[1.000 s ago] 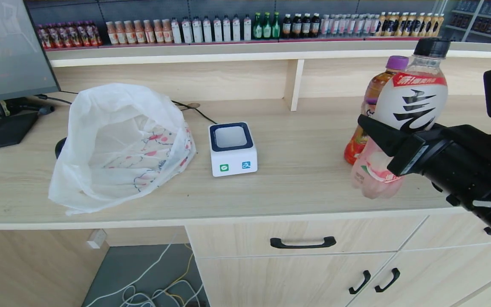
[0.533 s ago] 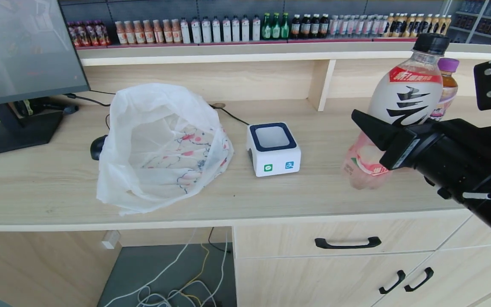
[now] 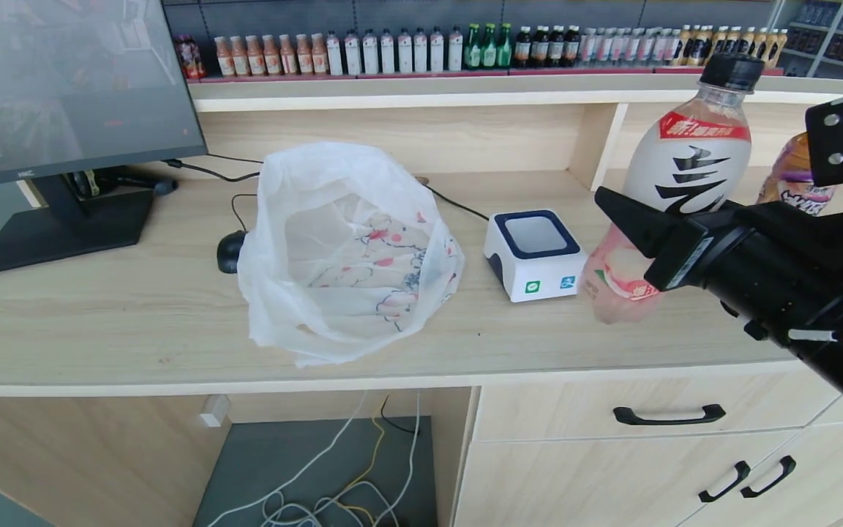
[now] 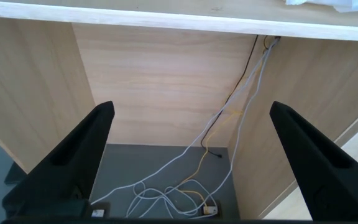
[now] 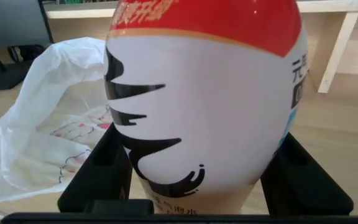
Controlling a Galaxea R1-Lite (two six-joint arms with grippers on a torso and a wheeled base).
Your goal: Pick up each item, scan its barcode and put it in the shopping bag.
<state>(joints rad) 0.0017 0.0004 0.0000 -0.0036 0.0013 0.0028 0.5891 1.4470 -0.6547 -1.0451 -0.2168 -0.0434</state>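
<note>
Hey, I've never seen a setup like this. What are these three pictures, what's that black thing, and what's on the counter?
This is a two-armed robot at a shop counter. The wide picture comes from a camera on its head; the other two come from cameras on its wrists. The black shape is its right claw, shut on a pink drink bottle, held near the small white scanner. An open white shopping bag sits beside the scanner, with a monitor and mouse farther left. A second bottle shows behind the arm. The left claw is open and empty, low in front of the cables under the counter.
</note>
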